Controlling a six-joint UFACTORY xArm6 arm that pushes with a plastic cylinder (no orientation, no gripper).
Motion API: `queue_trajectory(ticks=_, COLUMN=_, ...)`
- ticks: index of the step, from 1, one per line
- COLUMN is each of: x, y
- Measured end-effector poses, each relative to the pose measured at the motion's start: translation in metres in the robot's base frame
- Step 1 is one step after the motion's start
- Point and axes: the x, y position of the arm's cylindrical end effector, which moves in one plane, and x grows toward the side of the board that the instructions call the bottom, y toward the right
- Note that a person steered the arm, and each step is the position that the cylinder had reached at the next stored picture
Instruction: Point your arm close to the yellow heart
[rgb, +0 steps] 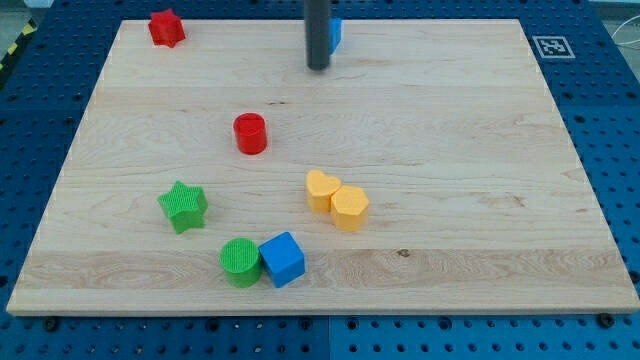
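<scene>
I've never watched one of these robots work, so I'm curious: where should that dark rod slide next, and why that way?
Probably straight toward the view's bottom. My tip sits near the board's top edge beside a blue block, while the yellow heart lies almost directly below it, touching a second yellow block. The red cylinder stands off to the left, so the path looks clear.

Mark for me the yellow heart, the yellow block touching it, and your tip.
yellow heart (320, 190), camera view, middle of its top face.
yellow hexagon block (350, 207), camera view, middle of its top face.
my tip (318, 67), camera view, very end of the rod, far above the heart.
</scene>
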Motion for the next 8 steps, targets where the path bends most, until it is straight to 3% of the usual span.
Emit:
queue_trajectory(ticks=1, x=0.062, y=0.036)
queue_trajectory(ticks=2, x=0.083, y=0.03)
queue_trajectory(ticks=4, x=0.103, y=0.019)
queue_trajectory(ticks=6, x=0.105, y=-0.054)
queue_trajectory(ticks=8, x=0.144, y=-0.061)
